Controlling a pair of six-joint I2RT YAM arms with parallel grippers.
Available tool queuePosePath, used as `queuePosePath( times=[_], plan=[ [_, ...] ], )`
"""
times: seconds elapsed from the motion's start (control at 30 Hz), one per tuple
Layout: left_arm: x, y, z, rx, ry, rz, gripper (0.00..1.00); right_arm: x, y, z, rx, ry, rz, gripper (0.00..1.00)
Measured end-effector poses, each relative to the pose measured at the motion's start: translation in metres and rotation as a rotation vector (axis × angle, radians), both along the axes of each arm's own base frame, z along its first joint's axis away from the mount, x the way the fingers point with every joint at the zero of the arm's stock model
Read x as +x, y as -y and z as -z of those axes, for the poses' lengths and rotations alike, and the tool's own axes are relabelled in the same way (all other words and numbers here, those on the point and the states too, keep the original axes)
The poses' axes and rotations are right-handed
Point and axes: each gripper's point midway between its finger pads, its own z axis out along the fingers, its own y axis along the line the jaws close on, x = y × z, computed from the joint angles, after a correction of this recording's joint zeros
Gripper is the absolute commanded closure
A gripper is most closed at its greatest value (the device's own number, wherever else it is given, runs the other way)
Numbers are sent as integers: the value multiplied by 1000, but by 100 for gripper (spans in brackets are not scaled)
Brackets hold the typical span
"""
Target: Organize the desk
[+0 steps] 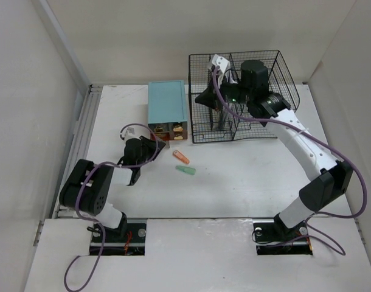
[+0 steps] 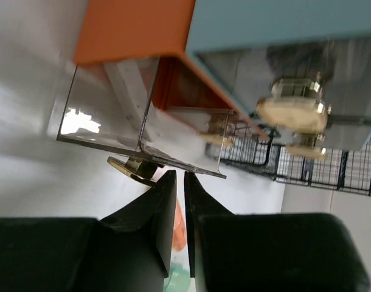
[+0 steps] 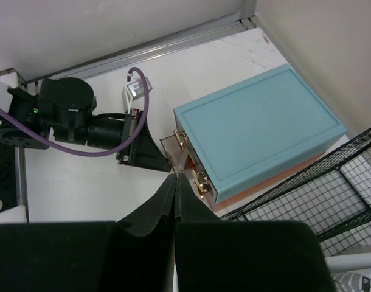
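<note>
Your left claw (image 2: 179, 175) is barely parted with nothing in it, its tips just short of the brass knob (image 2: 132, 166) on the clear drawer (image 2: 106, 103), which juts out of the teal box (image 1: 167, 102). Your right claw (image 3: 175, 177) is pressed closed and empty, above the wire rack (image 1: 258, 125). Push that knob off-centre and the drawer may skew, or the whole box may slide. The desk (image 1: 246, 182) lies flat under everything. Its long axis seemingly runs left to right, with the grey rail (image 1: 85, 140) at your left.
</note>
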Motion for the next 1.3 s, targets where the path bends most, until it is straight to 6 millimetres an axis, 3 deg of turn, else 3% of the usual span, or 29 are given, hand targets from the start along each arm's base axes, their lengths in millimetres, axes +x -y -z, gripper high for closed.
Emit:
queuePosePath(
  times=[0.23, 0.4, 0.5, 0.53, 0.57, 0.6, 0.63, 0.67, 0.7, 0.77, 0.83, 0.93, 1.3],
  plan=[
    [34, -5, -2, -30, 24, -15, 89, -2, 2, -1, 18, -11, -19, 100],
    [50, -11, -4, -60, 41, -22, 87, -3, 1, 2, 17, -21, -23, 100],
    [49, -7, -3, -74, 39, 2, 80, -3, 2, 5, 14, -29, -22, 100],
    [49, -6, -4, -80, 43, 11, 77, -3, 2, 6, 13, -29, -22, 93],
    [49, -5, -6, -85, 49, 18, 71, -3, 2, 6, 12, -27, -23, 63],
    [48, -3, -8, -86, 61, 30, 58, -3, 2, 6, 12, -29, -23, 55],
    [45, -2, -8, -87, 67, 35, 51, -3, 1, 6, 11, -20, -28, 45],
    [40, -3, -10, -111, 83, 26, 41, -4, 1, 6, 8, -12, -36, 25],
    [36, -1, -13, -114, 100, 38, 41, -4, 1, 6, 6, -10, -38, 21],
    [23, 2, -11, -93, 109, 44, 38, -5, 1, 6, 1, 7, -50, 22],
    [7, 8, 1, -74, 81, 63, 38, -5, 1, 6, -3, 16, -53, 42],
    [-7, 20, 13, -62, 48, 98, 43, -4, 1, 7, -9, 24, -55, 55],
    [22, 43, 22, -129, 68, 97, 50, -4, 1, 9, -10, 24, -55, 61]
  ],
)
